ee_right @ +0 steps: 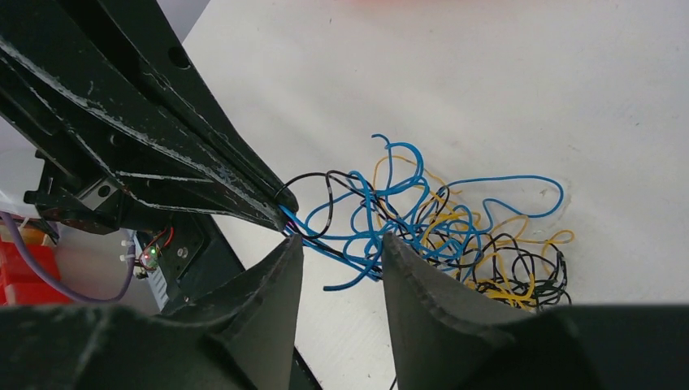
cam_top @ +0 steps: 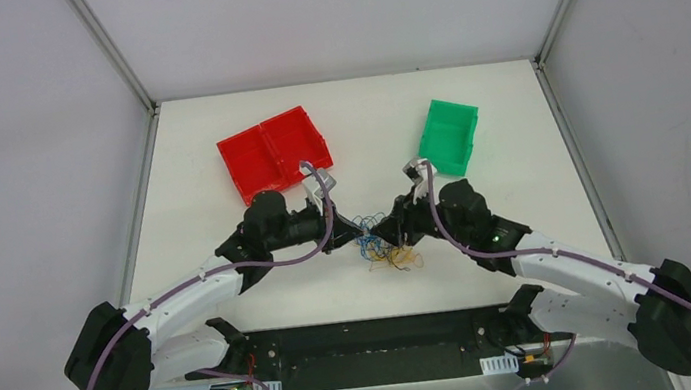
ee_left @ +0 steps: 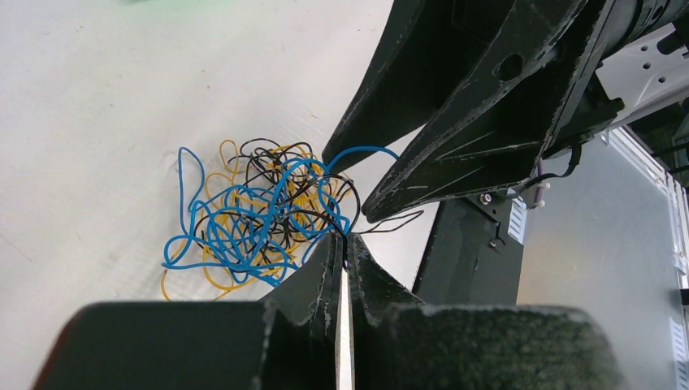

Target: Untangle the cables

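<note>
Blue, black and yellow cables (ee_left: 260,219) tangle; left gripper (ee_left: 345,242) pinches strands at the tangle's edge, right gripper (ee_right: 341,240) half-open astride blue loops, contact unclear.

Robotics lab, white enclosure walls (cam_top: 13,148), red bin (cam_top: 273,151), green bin (cam_top: 449,135)

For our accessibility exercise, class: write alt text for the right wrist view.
A tangle of blue, black and yellow cables lies on a white table. The left fingers, shut, pinch strands at its edge; the right fingers stand apart below, blue wire between them.
</note>
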`<state>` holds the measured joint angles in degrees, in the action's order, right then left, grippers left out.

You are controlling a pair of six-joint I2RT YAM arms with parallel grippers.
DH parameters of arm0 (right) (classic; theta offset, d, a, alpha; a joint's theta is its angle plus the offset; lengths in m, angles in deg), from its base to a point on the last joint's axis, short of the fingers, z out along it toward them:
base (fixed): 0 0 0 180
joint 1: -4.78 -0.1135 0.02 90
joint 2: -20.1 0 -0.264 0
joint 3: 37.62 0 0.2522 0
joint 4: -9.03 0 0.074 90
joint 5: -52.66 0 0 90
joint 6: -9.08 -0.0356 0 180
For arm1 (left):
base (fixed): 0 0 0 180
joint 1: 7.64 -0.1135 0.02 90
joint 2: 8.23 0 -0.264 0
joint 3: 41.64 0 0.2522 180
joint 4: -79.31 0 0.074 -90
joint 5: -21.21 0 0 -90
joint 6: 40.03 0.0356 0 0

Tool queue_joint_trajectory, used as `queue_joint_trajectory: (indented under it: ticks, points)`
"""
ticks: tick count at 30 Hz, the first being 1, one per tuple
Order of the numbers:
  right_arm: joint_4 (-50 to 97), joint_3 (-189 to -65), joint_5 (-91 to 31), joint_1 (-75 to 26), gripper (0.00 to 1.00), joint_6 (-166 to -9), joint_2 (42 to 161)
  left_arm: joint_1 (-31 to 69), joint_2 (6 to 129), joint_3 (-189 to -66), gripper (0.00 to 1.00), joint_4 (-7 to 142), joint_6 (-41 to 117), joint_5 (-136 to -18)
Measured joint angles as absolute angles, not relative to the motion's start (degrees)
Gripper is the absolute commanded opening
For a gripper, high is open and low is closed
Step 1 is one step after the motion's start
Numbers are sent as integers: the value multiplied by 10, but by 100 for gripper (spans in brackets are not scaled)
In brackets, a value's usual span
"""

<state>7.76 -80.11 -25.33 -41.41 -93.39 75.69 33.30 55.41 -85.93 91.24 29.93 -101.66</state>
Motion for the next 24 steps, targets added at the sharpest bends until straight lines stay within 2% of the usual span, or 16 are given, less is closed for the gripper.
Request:
queue_joint_trajectory:
  ticks: [2,4,5,11,12,15,16,17,19,20,22,24]
  points:
    - [78,-804,-256,-420,42,-932,763,333,554,-859,2,912,299,-1017]
    - [79,-804,-259,-426,49,-930,768,333,554,-859,2,912,299,-1017]
    - [81,-804,-261,-429,47,-928,768,333,554,-859,2,912,300,-1017]
    - [87,-804,-298,-433,3,-921,766,333,541,-859,3,912,301,-1012]
    - [89,-804,-307,-433,0,-922,763,333,536,-859,3,912,301,-1011]
    - [90,-804,-330,-434,0,-924,739,333,522,-859,4,913,301,-998]
    - [89,-803,-337,-434,0,-924,731,333,519,-859,7,914,302,-996]
    - [86,-801,-346,-434,0,-925,720,333,517,-859,16,914,302,-993]
    - [84,-796,-366,-434,0,-925,699,333,516,-859,45,914,303,-984]
    - [83,-793,-380,-434,0,-926,691,333,516,-859,53,914,307,-981]
    - [81,-786,-398,-434,0,-927,672,333,516,-859,63,914,309,-972]
    - [80,-776,-413,-434,0,-928,656,333,516,-859,66,911,310,-965]
